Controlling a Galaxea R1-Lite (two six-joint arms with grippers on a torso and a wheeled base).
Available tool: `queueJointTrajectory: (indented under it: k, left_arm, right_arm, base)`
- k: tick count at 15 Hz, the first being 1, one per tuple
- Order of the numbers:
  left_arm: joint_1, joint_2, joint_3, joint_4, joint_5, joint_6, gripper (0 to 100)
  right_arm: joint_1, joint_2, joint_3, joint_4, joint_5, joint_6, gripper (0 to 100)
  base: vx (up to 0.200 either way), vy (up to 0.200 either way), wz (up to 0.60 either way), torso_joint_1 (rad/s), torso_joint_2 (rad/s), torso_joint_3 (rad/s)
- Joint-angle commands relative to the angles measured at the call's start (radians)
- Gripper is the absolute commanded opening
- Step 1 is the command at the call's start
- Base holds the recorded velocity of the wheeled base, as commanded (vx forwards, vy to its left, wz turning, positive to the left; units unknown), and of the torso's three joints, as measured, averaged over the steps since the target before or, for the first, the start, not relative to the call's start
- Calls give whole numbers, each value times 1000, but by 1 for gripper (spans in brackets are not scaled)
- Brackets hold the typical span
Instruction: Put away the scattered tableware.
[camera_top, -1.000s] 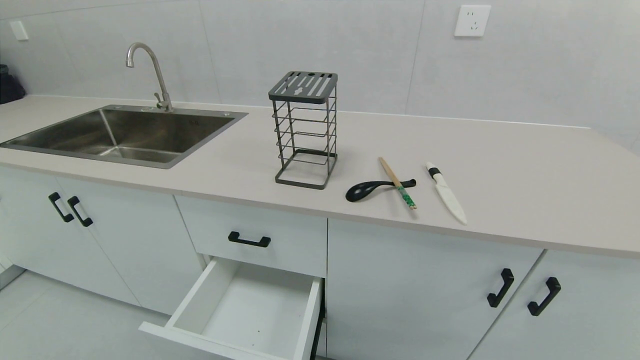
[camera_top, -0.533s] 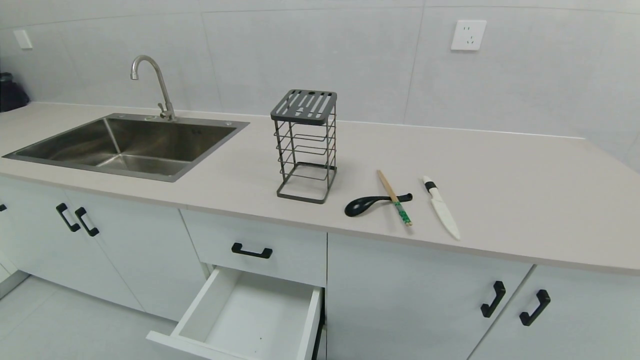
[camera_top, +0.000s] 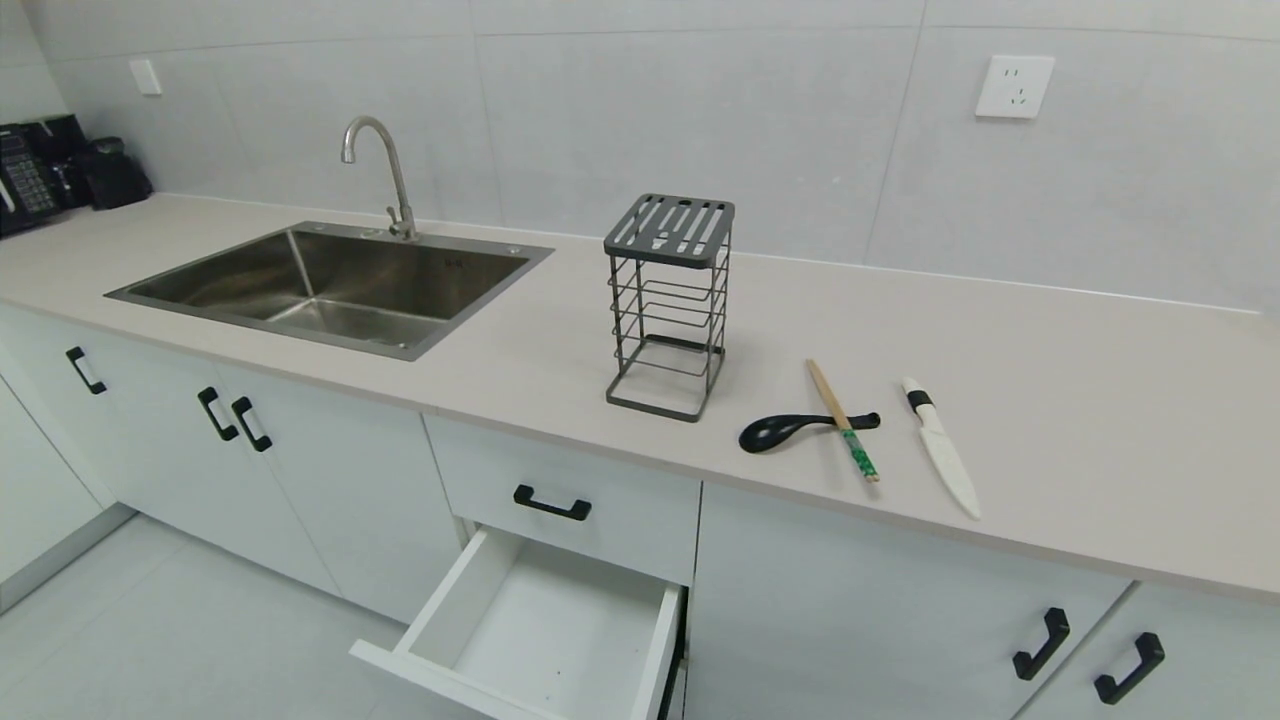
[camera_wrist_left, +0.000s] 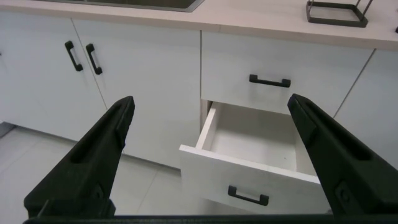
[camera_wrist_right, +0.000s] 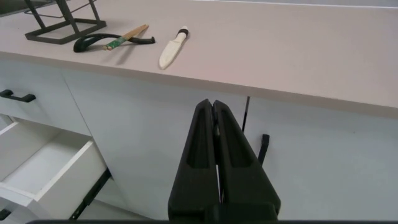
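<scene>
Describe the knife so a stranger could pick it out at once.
Start at the dark wire rack on the countertop, right of the sink. Three utensils lie to its right; the knife is the farthest from it. Unlike the black spoon and wooden chopsticks, it is white with a black band.

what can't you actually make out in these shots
Head view, open drawer: front cut off by the bottom edge, back hidden under the drawer above.
Head view, chopsticks: too small to tell one from a pair; they cover part of the spoon.
Head view, dark devices: cut by the left edge.
Left wrist view, rack: cut off by the top edge.
</scene>
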Motion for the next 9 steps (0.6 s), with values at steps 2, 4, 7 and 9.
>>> queueJointTrajectory:
  k: [2, 4, 7, 9]
  left_arm:
    - [0, 1, 0, 0, -1, -1, 100]
    - [0, 1, 0, 0, -1, -1, 100]
    - [0, 1, 0, 0, -1, -1, 100]
    - [0, 1, 0, 0, -1, -1, 100]
  right_arm:
    - [0, 1, 1, 0, 1, 2, 0]
    - [0, 1, 1, 0, 1, 2, 0]
    - [0, 1, 1, 0, 1, 3, 0]
    - [0, 1, 1, 0, 1, 3, 0]
  base:
    - [0, 0, 0, 0, 0, 0]
    - [0, 0, 0, 33, -47, -31]
    - [0, 0, 0, 201, -380, -180]
    - [0, 0, 0, 205, -388, -188]
